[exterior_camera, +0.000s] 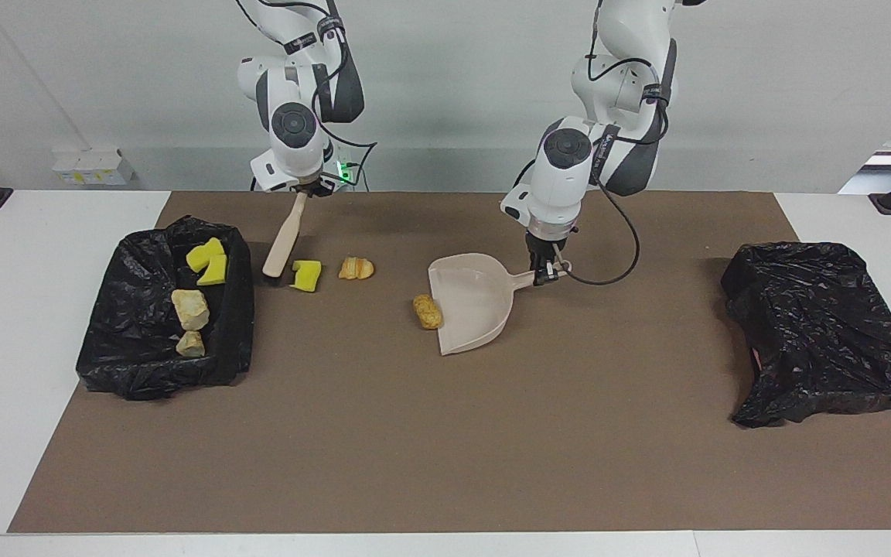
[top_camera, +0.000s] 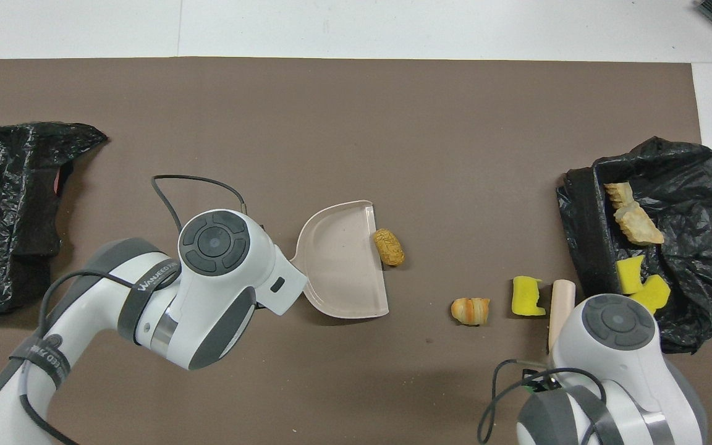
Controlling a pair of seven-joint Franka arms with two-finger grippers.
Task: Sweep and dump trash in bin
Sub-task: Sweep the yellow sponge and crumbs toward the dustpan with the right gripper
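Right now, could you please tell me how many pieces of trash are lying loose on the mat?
3: the brown lump against the dustpan's open edge, then the orange chunk and the yellow sponge piece side by side near the brush. None looks hidden.

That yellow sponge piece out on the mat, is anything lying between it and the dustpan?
Yes. The striped orange chunk lies on the mat between the yellow sponge piece and the dustpan, and the orange-brown lump sits right at the dustpan's open lip.
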